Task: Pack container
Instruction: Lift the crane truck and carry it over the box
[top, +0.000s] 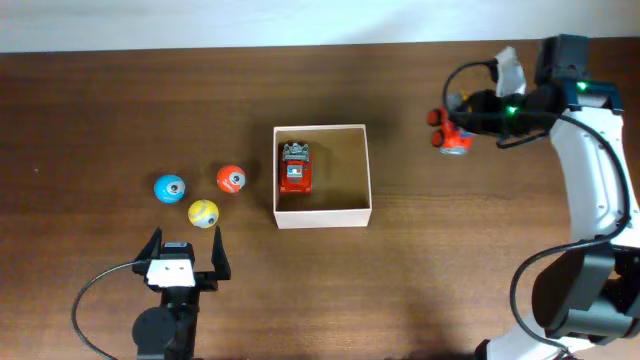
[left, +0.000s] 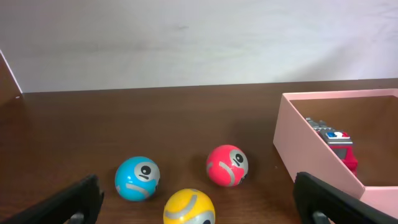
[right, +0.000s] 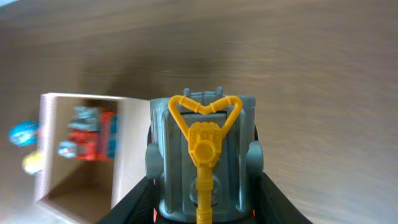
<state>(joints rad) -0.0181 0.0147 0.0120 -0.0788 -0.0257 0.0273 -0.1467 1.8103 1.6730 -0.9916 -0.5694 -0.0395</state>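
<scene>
- Left gripper (top: 186, 246): by the near edge of the bench (top: 100, 120), left of middle. Its jaws are spread wide and hold nothing. In the left wrist view both fingers (left: 62, 205) sit at the bottom corners, with the balls between and beyond them.
- Yellow ball (top: 203, 212): just beyond the left gripper and the nearest of the three. It has grey markings.
- Blue ball (top: 170, 187): a little farther out and toward the left edge. It is close to the yellow ball but apart from it.
- Red ball (top: 231, 179): farthest of the three, on the side toward the box, with a clear strip of wood between it and the box wall.
- Container (top: 322, 218): mid-bench, standing square and open-topped. The walls are pale and the inside is tan.
- Red toy truck (top: 295, 167): inside the container, along its left wall and toward the far side. The right half of the floor is bare.
- Right gripper (top: 470, 112): toward the far right corner, right of the container and well apart from it. It is clamped on a red toy truck with a grey back.
- In the right wrist view the truck's yellow hook (right: 205, 140) faces the camera, and the black fingers (right: 134, 199) press on either side.
- The truck appears raised off the wood, with the container low and to the left behind it.
</scene>
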